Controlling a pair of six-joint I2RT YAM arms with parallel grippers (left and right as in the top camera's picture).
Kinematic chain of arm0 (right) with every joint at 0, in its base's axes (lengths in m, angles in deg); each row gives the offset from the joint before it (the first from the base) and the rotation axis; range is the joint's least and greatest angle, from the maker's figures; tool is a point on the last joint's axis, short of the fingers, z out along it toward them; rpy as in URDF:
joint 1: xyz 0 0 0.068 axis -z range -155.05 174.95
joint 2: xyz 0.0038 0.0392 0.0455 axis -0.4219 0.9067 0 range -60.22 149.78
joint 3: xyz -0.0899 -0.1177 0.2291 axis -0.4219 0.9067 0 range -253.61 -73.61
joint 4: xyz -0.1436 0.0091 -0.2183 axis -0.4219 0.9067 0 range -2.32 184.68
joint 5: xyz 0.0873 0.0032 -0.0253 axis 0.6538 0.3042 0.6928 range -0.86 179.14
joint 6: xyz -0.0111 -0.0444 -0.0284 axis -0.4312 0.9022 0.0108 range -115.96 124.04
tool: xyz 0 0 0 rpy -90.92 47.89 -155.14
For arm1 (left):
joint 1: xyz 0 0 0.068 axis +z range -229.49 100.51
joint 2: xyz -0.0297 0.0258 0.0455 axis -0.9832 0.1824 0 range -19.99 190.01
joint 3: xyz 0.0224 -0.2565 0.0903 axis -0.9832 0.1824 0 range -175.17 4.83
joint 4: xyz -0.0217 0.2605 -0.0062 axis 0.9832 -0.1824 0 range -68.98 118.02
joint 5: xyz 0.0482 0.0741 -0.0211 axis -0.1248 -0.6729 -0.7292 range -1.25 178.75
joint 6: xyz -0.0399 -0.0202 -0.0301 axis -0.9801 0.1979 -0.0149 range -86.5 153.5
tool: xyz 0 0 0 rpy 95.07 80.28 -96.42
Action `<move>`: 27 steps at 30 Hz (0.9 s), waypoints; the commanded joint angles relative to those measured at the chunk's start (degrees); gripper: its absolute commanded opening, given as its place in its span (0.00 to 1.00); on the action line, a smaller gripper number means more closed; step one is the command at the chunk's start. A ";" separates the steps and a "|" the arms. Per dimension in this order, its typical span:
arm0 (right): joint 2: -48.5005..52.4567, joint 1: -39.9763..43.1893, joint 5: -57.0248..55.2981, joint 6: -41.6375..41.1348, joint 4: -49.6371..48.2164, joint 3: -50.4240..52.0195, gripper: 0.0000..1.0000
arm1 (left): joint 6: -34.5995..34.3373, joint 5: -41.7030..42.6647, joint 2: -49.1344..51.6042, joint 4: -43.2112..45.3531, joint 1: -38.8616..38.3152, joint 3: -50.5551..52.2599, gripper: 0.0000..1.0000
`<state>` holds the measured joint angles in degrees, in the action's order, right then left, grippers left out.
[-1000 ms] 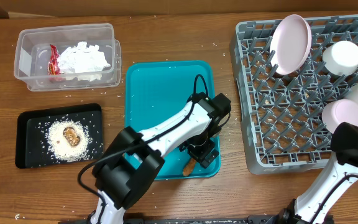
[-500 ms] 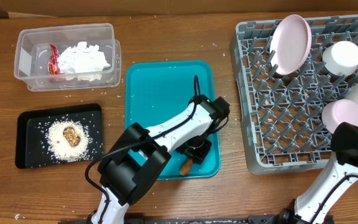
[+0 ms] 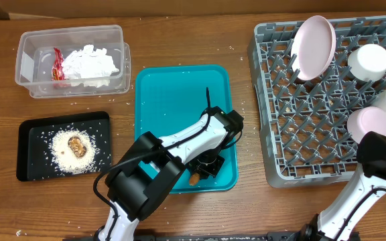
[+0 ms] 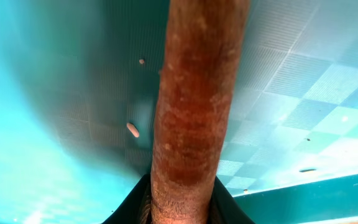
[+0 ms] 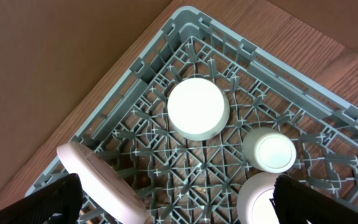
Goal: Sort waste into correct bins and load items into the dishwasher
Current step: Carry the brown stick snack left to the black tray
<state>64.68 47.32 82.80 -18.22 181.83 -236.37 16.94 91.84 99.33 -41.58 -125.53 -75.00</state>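
A brown sausage-like piece (image 3: 193, 179) lies at the near edge of the teal tray (image 3: 179, 100). My left gripper (image 3: 203, 167) is down on it. In the left wrist view the piece (image 4: 194, 112) fills the middle, and the black fingers of the left gripper (image 4: 182, 208) press against both its sides. My right gripper (image 5: 179, 208) hangs open over the grey dishwasher rack (image 5: 135, 68), with nothing between its fingers. The rack (image 3: 293, 134) holds a pink plate (image 3: 313, 45), a white cup (image 3: 368, 61) and a pink bowl (image 3: 369, 124).
A clear bin (image 3: 72, 30) at the back left holds white tissue and a red wrapper. A black tray (image 3: 32, 127) at the left carries a food scrap (image 3: 77, 145) on scattered rice. Rice grains lie on the wooden table.
The left gripper has come down and its jaws have closed from wide open onto the brown piece, which shifted slightly left. The right arm has not moved.
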 commanded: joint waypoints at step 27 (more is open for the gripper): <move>-1.11 -0.11 -0.24 -0.09 -0.15 -0.02 1.00 | -16.06 -13.49 0.35 -21.03 48.11 -21.57 0.17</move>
<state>64.68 47.30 82.77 -18.22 181.83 -236.37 3.78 77.79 99.42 -61.60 -83.31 -95.46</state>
